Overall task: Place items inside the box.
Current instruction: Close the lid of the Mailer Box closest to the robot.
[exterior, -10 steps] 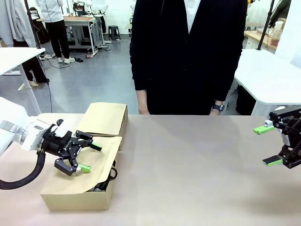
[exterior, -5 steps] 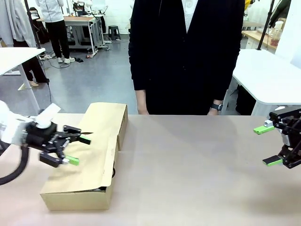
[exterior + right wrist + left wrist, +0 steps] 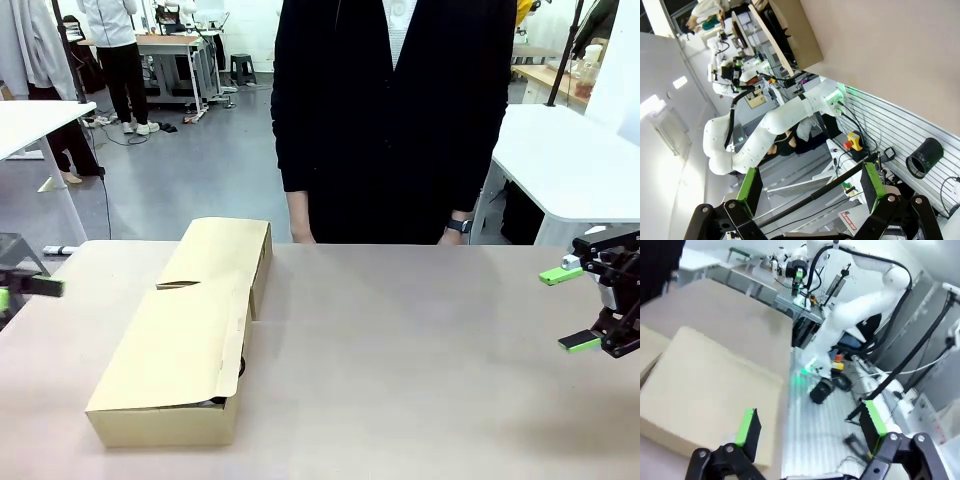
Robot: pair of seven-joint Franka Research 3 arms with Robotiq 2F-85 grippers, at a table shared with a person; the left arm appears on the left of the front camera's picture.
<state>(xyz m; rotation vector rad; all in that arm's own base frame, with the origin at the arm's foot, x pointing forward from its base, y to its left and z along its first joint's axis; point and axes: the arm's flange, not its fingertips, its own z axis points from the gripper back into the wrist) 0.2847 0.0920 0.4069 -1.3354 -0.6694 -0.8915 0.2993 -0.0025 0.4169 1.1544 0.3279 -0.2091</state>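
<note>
The long brown cardboard box (image 3: 175, 350) lies at the table's left with its wide flap lid down over it. Something dark shows in the gap (image 3: 224, 399) at its near right corner; the other items are hidden. My left gripper (image 3: 18, 290) is at the far left edge of the picture, away from the box, open and empty. In the left wrist view its fingers (image 3: 747, 426) stand wide apart, with the box lid (image 3: 705, 395) off to the left, behind the left finger. My right gripper (image 3: 570, 309) hangs open and empty at the right edge; the right wrist view shows the gripper (image 3: 810, 190) spread wide.
The far end of the long cardboard box lies beyond the fold of its flap lid. A person in dark clothes stands at the far edge, one hand (image 3: 303, 238) near the table and a watch (image 3: 460, 228) on the other wrist.
My left gripper pulled back leftward from over the box lid to the table's left edge. The flap, slightly raised before, now lies flat. The right arm has not moved.
</note>
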